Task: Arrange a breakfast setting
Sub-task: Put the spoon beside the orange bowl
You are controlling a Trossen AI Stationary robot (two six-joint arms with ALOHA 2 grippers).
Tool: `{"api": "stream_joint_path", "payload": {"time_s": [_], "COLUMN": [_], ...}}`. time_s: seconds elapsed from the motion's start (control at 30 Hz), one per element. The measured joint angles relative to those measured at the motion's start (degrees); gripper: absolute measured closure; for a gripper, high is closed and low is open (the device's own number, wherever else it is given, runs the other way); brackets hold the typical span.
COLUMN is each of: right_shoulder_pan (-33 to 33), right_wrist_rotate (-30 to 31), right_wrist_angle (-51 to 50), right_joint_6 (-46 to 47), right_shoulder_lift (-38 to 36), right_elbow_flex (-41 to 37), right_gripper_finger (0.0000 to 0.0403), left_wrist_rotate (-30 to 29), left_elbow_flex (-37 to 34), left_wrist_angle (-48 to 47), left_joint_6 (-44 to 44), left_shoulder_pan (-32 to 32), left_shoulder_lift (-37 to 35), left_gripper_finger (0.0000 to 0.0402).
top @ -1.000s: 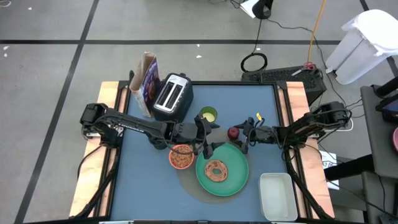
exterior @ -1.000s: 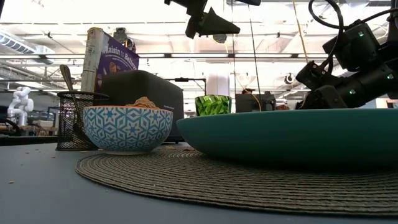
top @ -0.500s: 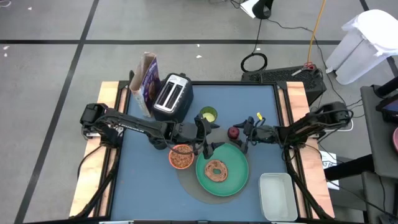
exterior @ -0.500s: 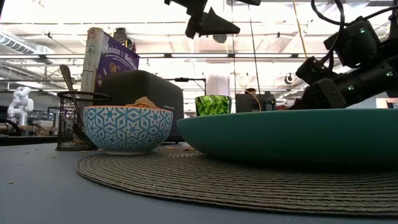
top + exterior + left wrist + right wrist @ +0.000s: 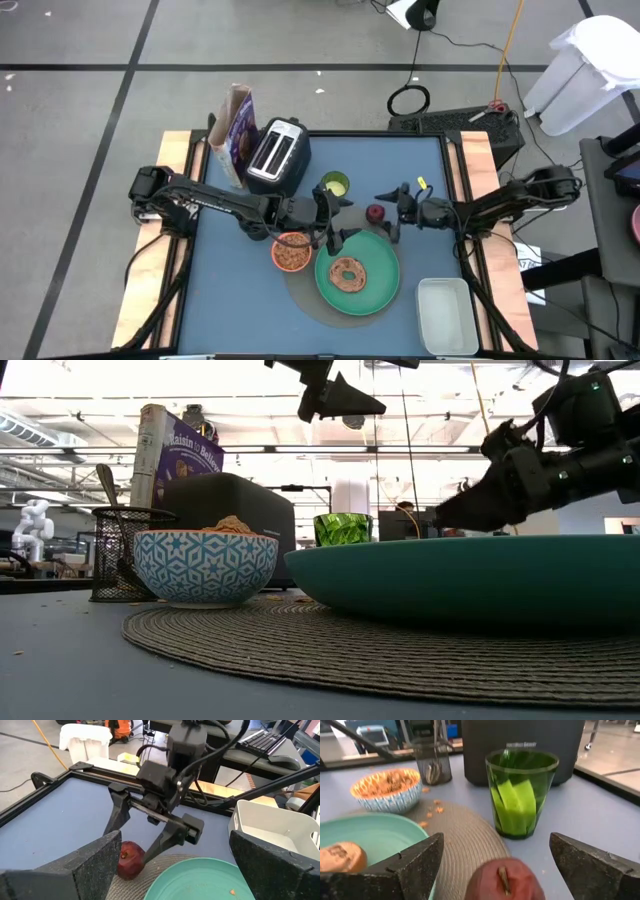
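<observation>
On the round woven mat [image 5: 322,292] near the middle of the blue table [image 5: 410,165] sits the green plate [image 5: 380,285], with the brown bagel [image 5: 348,273] lying flat on it. Touching the mat's edge on the side toward the left arm is the orange-lined bowl [image 5: 291,252], filled with cereal; from the low view its outside is blue and white patterned [image 5: 205,566]. The dark-red fruit [image 5: 375,212] rests on the table just beyond the plate's rim, stem up, beside the green glass [image 5: 335,184]. The right gripper [image 5: 388,213] hangs just over that fruit with its fingers spread wide on either side of it, touching nothing; the left wrist view shows the two fingers [image 5: 114,820] straddling the fruit [image 5: 131,859]. The left gripper [image 5: 333,218] hovers above the gap between green glass and plate, fingers wide apart and empty. Farther back stand the black toaster [image 5: 277,154] and, just beside it at the table's edge, the purple cereal box [image 5: 237,132]. A spoon [image 5: 108,488] stands in a black mesh cup [image 5: 128,552] behind the bowl. The white tub [image 5: 445,314] lies at the near corner on the right arm's side, well apart from the mat.
</observation>
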Motion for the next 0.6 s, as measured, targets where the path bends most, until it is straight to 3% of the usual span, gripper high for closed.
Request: {"api": "stream_joint_path", "payload": {"time_s": [0.33, 0.47, 0.6], "right_shoulder_pan": [0.0, 0.0, 0.06], "right_wrist_rotate": [-0.02, -0.02, -0.03], "right_wrist_angle": [0.04, 0.0, -0.44], "right_joint_6": [0.48, 0.59, 0.48], "right_shoulder_lift": [-7.75, -9.78, -11.07], "right_elbow_flex": [0.0, 0.0, 0.0], "right_gripper_finger": [0.0046, 0.0046, 0.0046], "left_wrist_rotate": [0.0, -0.41, -0.49], "left_elbow_flex": [0.0, 0.01, 0.0], "left_wrist_angle": [-1.65, -8.55, -23.81], "left_joint_6": [-2.12, -7.45, -18.92], "left_shoulder_pan": [-0.65, -0.61, -0.8], "left_shoulder_lift": [-0.28, -4.68, -10.06], "left_gripper_finger": [0.0027, 0.0027, 0.0027]}}
